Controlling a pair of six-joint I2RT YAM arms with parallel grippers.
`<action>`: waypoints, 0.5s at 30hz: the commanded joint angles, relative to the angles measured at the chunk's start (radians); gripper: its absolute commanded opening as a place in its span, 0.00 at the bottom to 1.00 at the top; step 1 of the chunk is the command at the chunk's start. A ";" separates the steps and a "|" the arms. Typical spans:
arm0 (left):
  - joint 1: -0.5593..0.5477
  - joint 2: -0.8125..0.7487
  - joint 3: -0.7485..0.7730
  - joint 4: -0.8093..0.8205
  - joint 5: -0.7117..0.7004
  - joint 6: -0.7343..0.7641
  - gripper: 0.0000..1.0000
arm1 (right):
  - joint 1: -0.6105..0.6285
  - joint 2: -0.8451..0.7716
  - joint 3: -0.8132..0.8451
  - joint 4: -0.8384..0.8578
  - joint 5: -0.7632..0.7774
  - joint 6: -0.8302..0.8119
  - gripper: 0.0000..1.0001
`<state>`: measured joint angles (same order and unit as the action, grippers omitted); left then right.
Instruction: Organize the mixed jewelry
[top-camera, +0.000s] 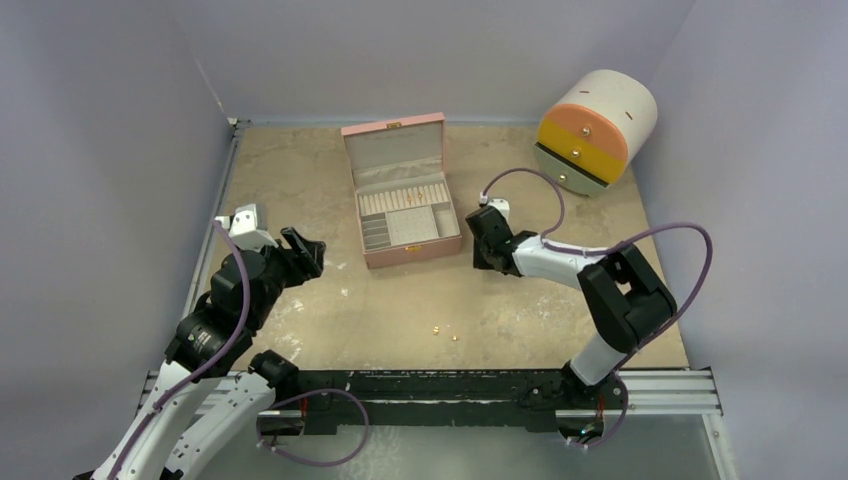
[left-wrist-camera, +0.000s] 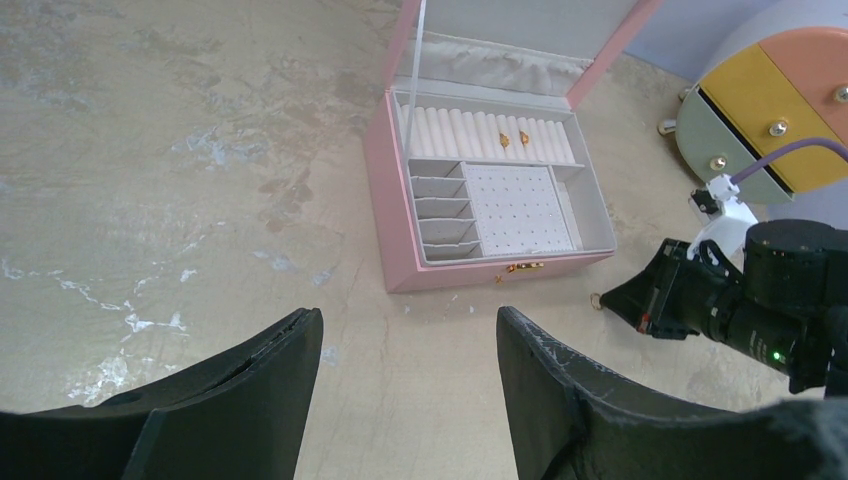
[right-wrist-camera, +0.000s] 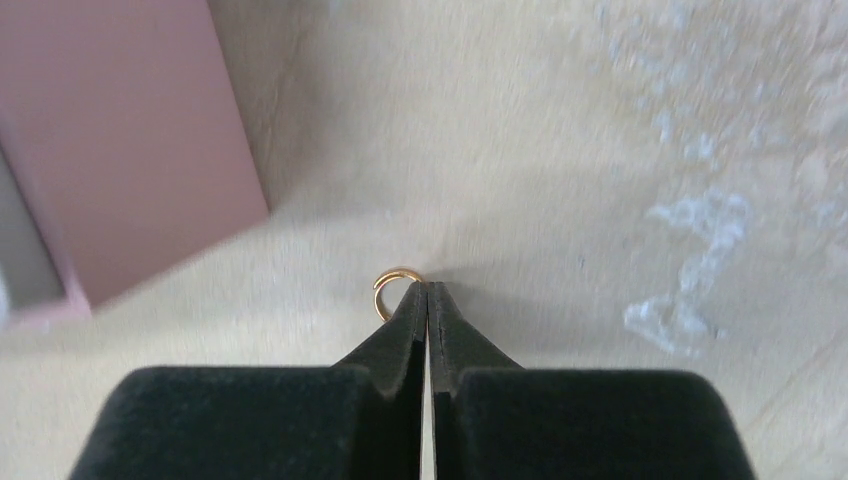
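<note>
Two tools in play, but only one is busy. The right tool (right-wrist-camera: 428, 292) has its jaws pressed flat together, and curling out from the very tip, on the side toward the pink box (right-wrist-camera: 140, 150), is the thin hoop (right-wrist-camera: 392, 290). By the look of it the jaws are pinching the wire at one point on the rim. I can't tell whether the hoop is clear of the table (right-wrist-camera: 620, 130) or brushing it.

The coming move turns on this: the box sits ahead of that tool and off to the hoop's side, with its near corner close by, so the carry should be short, up over the front wall and in. The hoop shows its open face to the wrist camera, so the bite runs across the wire, not through the loop. It's a fine gold arc with a gap in it, far slimmer than the jaw tips, and I'd expect it to twist or slip easily.

The left tool (left-wrist-camera: 408, 345) hangs with its jaws spread wide and nothing between them, well apart on the box's far side. Behind the right tool, back toward the arm bases, two loose gold pieces (top-camera: 445, 332) lie on the table, nearer the right tool than the left. Two gold rings (left-wrist-camera: 512, 139) sit in the box's white ring rolls (left-wrist-camera: 450, 128)
</note>
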<state>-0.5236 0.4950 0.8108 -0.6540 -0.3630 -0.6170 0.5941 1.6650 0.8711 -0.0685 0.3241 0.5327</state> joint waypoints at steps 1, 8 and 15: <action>0.006 0.004 0.002 0.028 0.005 -0.001 0.64 | 0.056 -0.076 -0.071 -0.142 0.001 0.048 0.00; 0.005 0.007 0.003 0.038 0.047 0.008 0.64 | 0.092 -0.227 -0.131 -0.159 -0.028 0.059 0.00; 0.005 0.031 0.018 0.042 0.110 0.017 0.64 | 0.095 -0.347 -0.159 -0.184 -0.047 0.051 0.00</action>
<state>-0.5236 0.5079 0.8108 -0.6533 -0.3058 -0.6163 0.6853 1.3827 0.7246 -0.2317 0.2924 0.5716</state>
